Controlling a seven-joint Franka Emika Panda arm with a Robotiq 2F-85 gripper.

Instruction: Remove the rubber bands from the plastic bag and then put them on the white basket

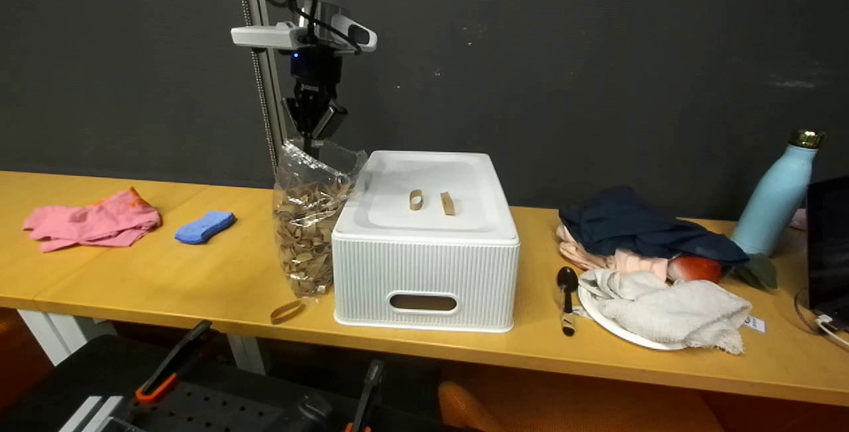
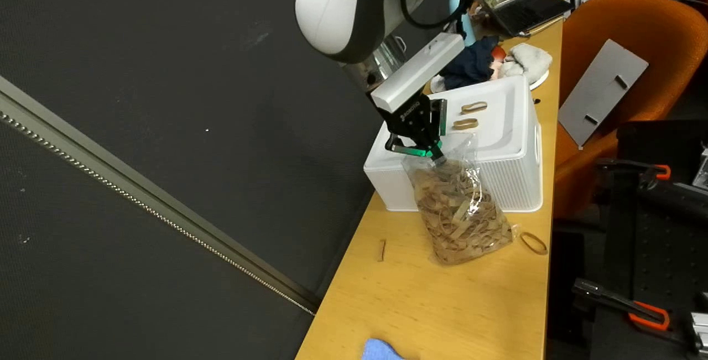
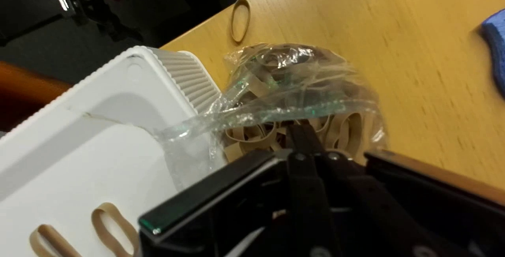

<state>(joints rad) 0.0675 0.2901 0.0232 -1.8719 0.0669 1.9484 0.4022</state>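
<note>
The clear plastic bag (image 1: pixel 306 233) stands upright on the table, full of tan rubber bands, against the side of the white basket (image 1: pixel 424 279). It also shows in an exterior view (image 2: pixel 462 216). The basket's flat top faces up with two rubber bands (image 1: pixel 415 200) (image 1: pixel 448 204) lying on it. A loose rubber band (image 1: pixel 287 312) lies near the table's front edge; another (image 2: pixel 382 250) lies behind the bag. My gripper (image 3: pixel 303 134) points down into the bag's open mouth with its fingers together; it also shows in both exterior views (image 1: pixel 310 145) (image 2: pixel 438 158). Whether a band is pinched between the tips is hidden.
A blue cloth (image 1: pixel 205 227) and a pink cloth (image 1: pixel 96 219) lie on the table beyond the bag. On the basket's far side are a black spoon (image 1: pixel 567 296), a white plate (image 1: pixel 627 331) with a pale cloth, a dark cloth (image 1: pixel 643 229) and a blue bottle (image 1: pixel 776 193).
</note>
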